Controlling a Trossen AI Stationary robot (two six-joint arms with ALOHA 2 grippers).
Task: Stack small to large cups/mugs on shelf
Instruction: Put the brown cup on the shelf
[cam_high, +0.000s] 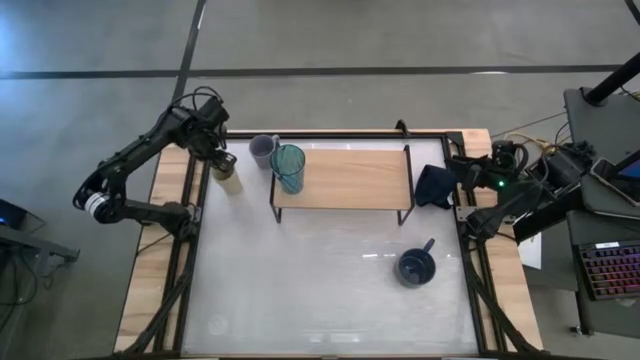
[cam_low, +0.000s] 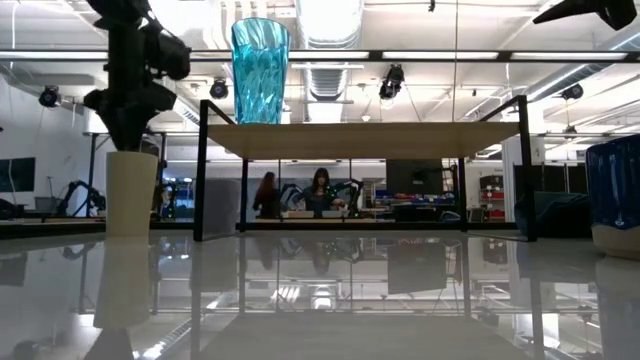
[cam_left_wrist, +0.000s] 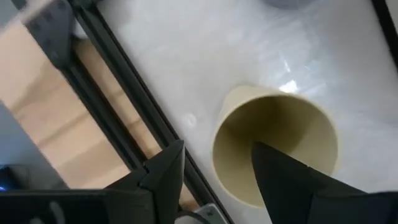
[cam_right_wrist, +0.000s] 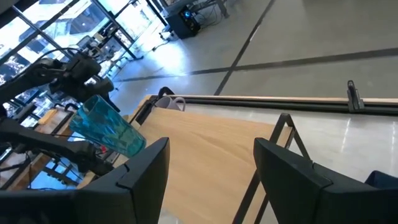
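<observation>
The cream cup (cam_high: 230, 181) stands upright on the white table, left of the shelf (cam_high: 345, 178); it also shows in the low view (cam_low: 131, 193). My left gripper (cam_high: 222, 162) is open right above it. One finger (cam_left_wrist: 283, 180) is over the cup's mouth (cam_left_wrist: 277, 146) and the other (cam_left_wrist: 163, 174) is outside its wall. The teal tumbler (cam_high: 289, 167) stands on the shelf's left end. The grey-lavender cup (cam_high: 263, 150) stands on the table by the shelf's far left corner. The dark blue mug (cam_high: 415, 267) stands on the table near the front right. My right gripper (cam_right_wrist: 211, 168) is open and empty at the shelf's right end. My left gripper comes at the cream cup from above, pointing down, with the cup's rim wall (cam_left_wrist: 219, 155) between its two open fingers. I cannot tell whether either finger touches the cup. The cup stands on the table on its base.
A dark navy cloth (cam_high: 433, 186) lies by the shelf's right end, near my right arm. The shelf's black metal legs (cam_high: 275, 210) stand on the table. A black frame (cam_high: 190, 250) runs along the table's sides. People show in the room beyond (cam_low: 320, 190).
</observation>
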